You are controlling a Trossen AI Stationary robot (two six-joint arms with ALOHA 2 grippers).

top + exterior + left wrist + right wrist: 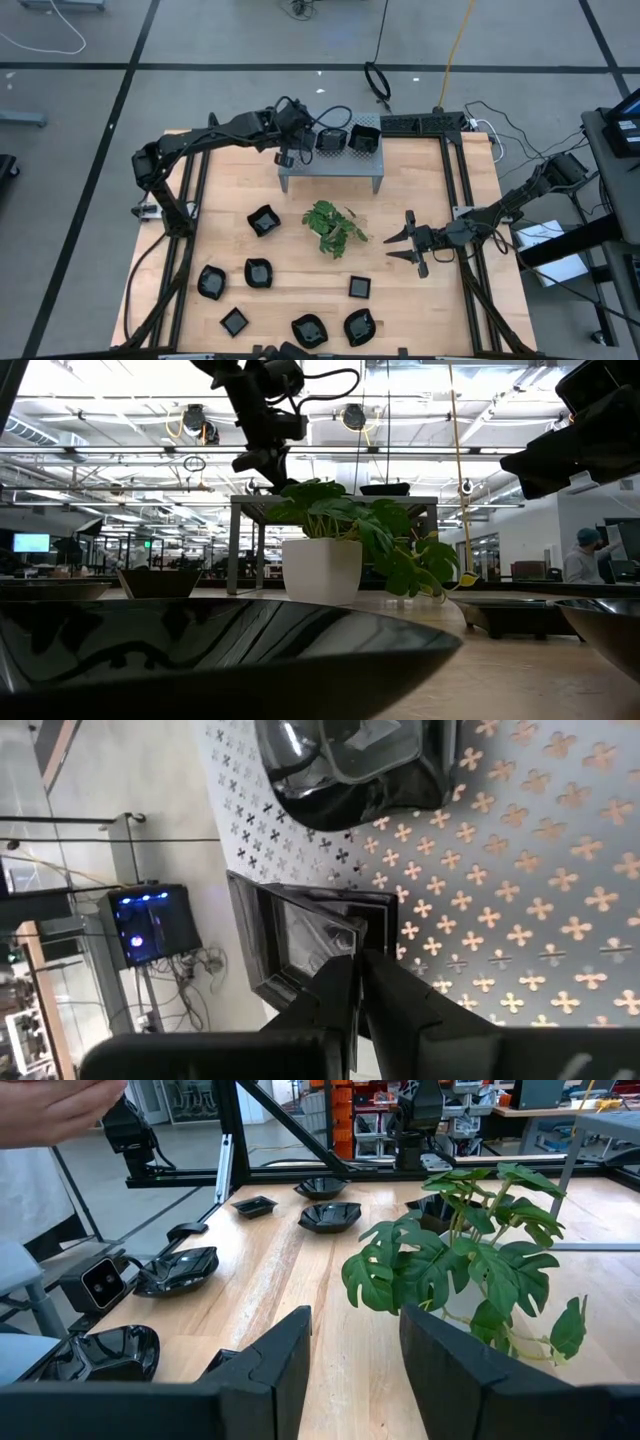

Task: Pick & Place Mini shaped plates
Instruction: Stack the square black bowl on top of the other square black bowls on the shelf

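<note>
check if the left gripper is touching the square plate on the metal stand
Touching. In the left wrist view the left gripper has its fingers pinched on the rim of the square plate resting on the perforated stand.

Black plates [350, 765] — perforated stand [520, 890]

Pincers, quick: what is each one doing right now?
Left pincer: over the perforated stand, nearly closed on the rim of a square plate.
Right pincer: open, empty, above the table beside the plant.
</note>
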